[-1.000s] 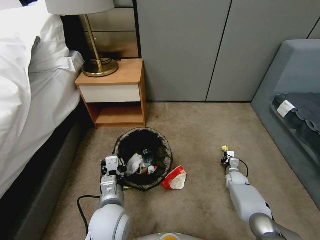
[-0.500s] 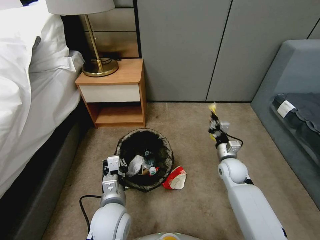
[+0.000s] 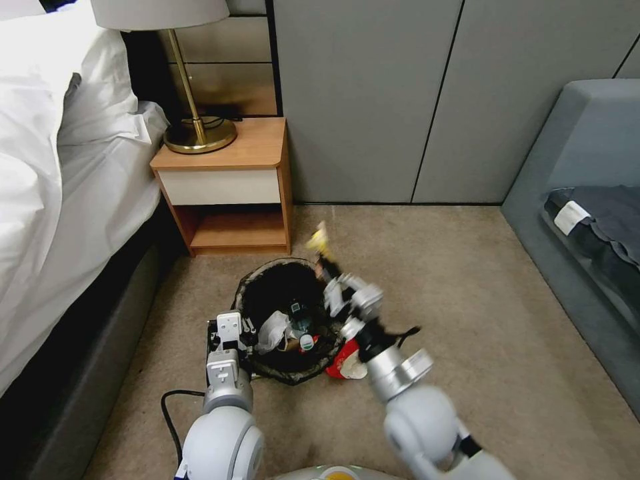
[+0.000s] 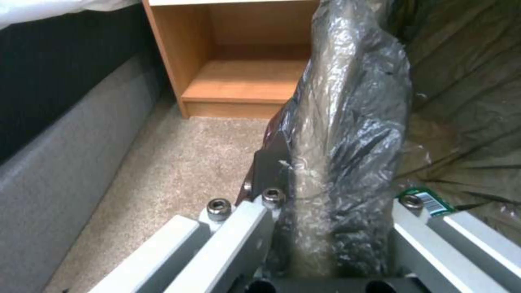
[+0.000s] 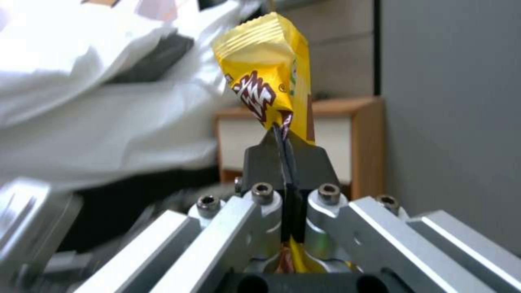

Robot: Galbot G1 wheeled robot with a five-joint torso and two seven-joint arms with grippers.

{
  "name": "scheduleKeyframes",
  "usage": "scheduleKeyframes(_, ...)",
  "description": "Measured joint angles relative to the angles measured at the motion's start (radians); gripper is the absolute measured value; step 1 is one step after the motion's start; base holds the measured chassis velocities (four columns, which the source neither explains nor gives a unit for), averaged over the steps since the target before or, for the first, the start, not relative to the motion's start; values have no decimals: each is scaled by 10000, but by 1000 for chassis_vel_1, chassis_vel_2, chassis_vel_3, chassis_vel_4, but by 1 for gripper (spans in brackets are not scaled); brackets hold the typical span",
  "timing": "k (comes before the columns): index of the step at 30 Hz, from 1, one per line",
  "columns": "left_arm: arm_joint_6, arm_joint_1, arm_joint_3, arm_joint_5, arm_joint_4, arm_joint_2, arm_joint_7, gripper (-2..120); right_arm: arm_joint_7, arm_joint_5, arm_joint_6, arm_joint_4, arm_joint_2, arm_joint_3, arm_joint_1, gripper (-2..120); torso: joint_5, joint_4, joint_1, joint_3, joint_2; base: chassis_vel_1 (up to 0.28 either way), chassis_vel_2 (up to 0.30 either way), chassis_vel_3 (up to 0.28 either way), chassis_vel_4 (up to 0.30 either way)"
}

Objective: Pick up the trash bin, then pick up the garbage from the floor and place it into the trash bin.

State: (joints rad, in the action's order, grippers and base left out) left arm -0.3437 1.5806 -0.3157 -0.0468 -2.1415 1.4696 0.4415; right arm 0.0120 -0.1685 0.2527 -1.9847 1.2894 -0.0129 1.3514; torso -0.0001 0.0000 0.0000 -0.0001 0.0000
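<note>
The crinkly yellow snack wrapper (image 5: 271, 69), brown lettering unreadable, is pinched by the right gripper (image 5: 285, 142) above the bag-lined round trash bin (image 3: 267, 283). The bin's rim is clamped by the left gripper (image 4: 320, 191). A green barcode label (image 4: 431, 201) is seen inside.

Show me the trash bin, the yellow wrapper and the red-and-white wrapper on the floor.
trash bin (image 3: 267, 283): head view, bag-lined far rim.
yellow wrapper (image 5: 266, 77): right wrist view, crinkled upper body.
red-and-white wrapper (image 3: 341, 363): head view, red side on the carpet.

Beige carpet (image 3: 433, 280) is covering the floor, meeting grey wall panels (image 3: 373, 100). A wooden nightstand (image 3: 230, 180) is carrying a brass lamp (image 3: 193, 120) beside a bed with white bedding (image 3: 60, 167); a grey upholstered seat (image 3: 587, 187) is standing opposite
</note>
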Motion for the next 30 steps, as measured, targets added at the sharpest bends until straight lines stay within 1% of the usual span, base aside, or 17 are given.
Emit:
scheduleKeyframes(1,0,0,0,0,0,0,0,0,0,0,0,0,0,0,0,0,0,0,0,0,0,0,0,0,0)
scheduleKeyframes(4,-12,-17,0,-6,1,-15,0,0,-42,298,187,540,95,-435,153,0,1,0,0,1,0,0,0,0,0)
scheduleKeyframes(7,-15,-20,-2,-15,0,-19,-1,0,-62,359,248,760,151,-556,182,0,0,0,0,1,0,0,0,0,0)
scheduleKeyframes(11,-15,-28,5,-16,0,-5,0,0,-77,396,292,1036,199,-558,106,0,-10,2,0,1,0,0,0,0,0)
scheduleKeyframes(15,-14,-7,87,14,2,63,0,0,-106,390,294,1408,302,-567,-119,0,2,0,0,1,0,0,0,0,0)
scheduleKeyframes(21,19,88,176,104,8,102,-3,0,-206,375,338,2161,460,-558,-382,0,-1,0,0,1,0,0,0,0,0)
scheduleKeyframes(26,29,125,190,110,-37,99,-3,0,-275,375,341,2512,534,-595,-564,0,7,-1,0,1,0,0,0,0,0)
scheduleKeyframes(30,46,148,217,128,-58,125,-7,0,-462,353,167,2822,614,-699,-788,0,8,0,0,2,0,0,0,0,0)
